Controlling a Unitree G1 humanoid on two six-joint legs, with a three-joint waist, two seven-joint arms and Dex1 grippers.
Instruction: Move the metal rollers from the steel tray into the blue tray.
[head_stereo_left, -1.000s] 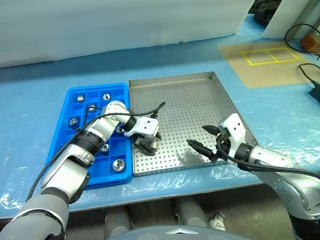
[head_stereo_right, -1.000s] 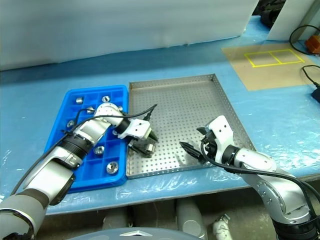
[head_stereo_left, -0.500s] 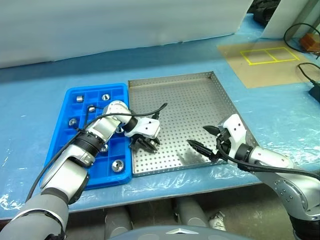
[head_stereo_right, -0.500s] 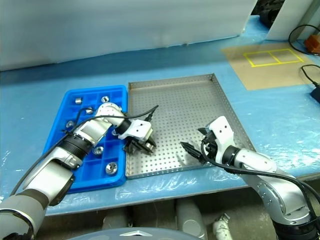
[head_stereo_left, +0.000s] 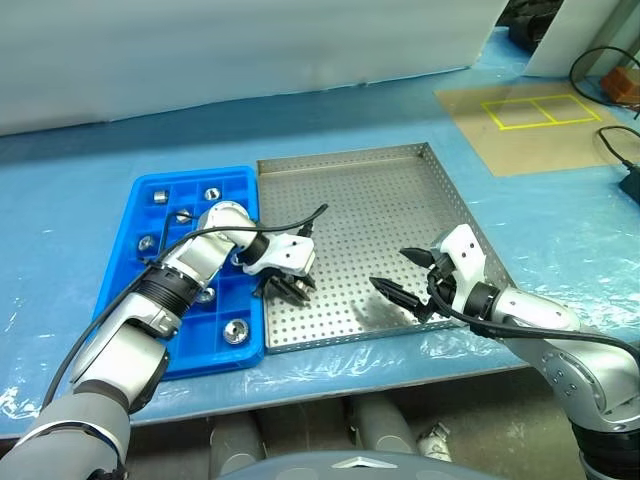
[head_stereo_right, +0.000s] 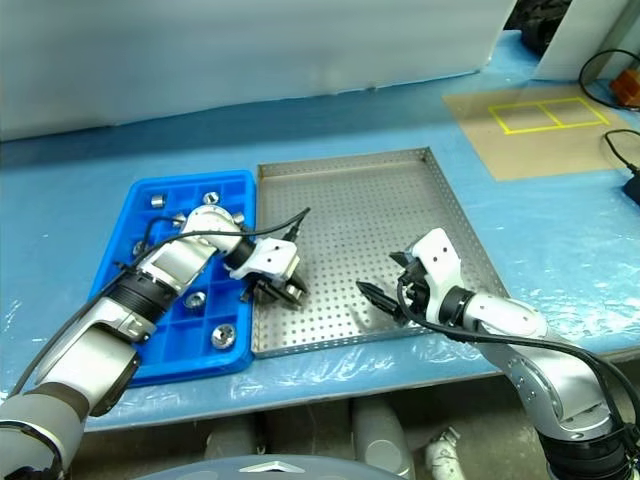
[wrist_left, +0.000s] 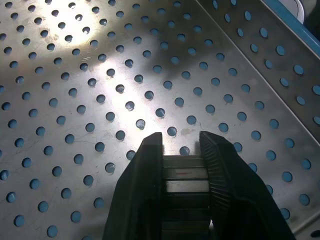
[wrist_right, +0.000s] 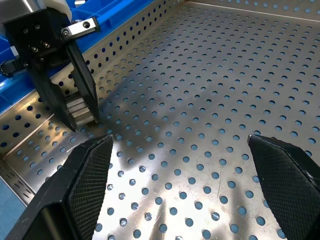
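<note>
- Gripping one of the metal rollers (wrist_left: 185, 175), the left gripper (head_stereo_left: 292, 288) has its two black fingers (wrist_left: 142, 190) pressed against the sides of a short silver cylinder, just above the perforated floor.
- That held roller sits at the near-left part of the steel tray (head_stereo_left: 400, 160), close beside the tray's left wall and the edge of the blue tray (head_stereo_left: 160, 182).
- From the right wrist view, the left gripper (wrist_right: 75, 95) points down at a slant with the roller's ridged end showing between its fingertips, at or just above the floor; I cannot tell if it touches.
- The right gripper (head_stereo_left: 400, 275) hangs over the near-right part of the steel tray, its fingers (wrist_right: 90, 185) spread wide apart and holding nothing.
- The two grippers are well apart, with bare perforated floor between them.
- The blue tray lies just left of the steel tray, their long sides touching or nearly so.
- Several more rollers rest in separate compartments of the blue tray: two (head_stereo_left: 212, 193) in the far row, one (head_stereo_left: 147, 242) at the left side and one flanged disc (head_stereo_left: 236, 330) in a near compartment.
- Both trays sit on a pale blue table covering (head_stereo_left: 80, 170).
</note>
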